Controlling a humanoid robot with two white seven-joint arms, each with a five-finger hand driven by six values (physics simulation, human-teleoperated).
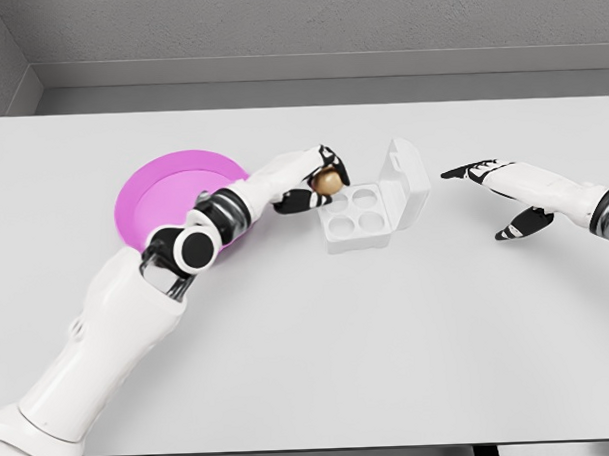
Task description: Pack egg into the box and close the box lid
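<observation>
Brown and smooth, the egg [329, 181] is sitting pinched in the fingertips of the left hand [318, 177], which is hovering at the left edge of the box [369, 208], just above its far-left cup. The box is lying on the white worktop [388, 335] with its lid [408, 177] standing open on the right side and all four cups looking empty. Behind the left arm a pink plate [163, 193] is resting. The right hand [504, 196] is waiting well right of the box, fingers spread, holding nothing. I judge the egg light, rigid, slippery and easily cracked, so a gentle grip around its widest part is serving best, lowering it straight into a cup.
</observation>
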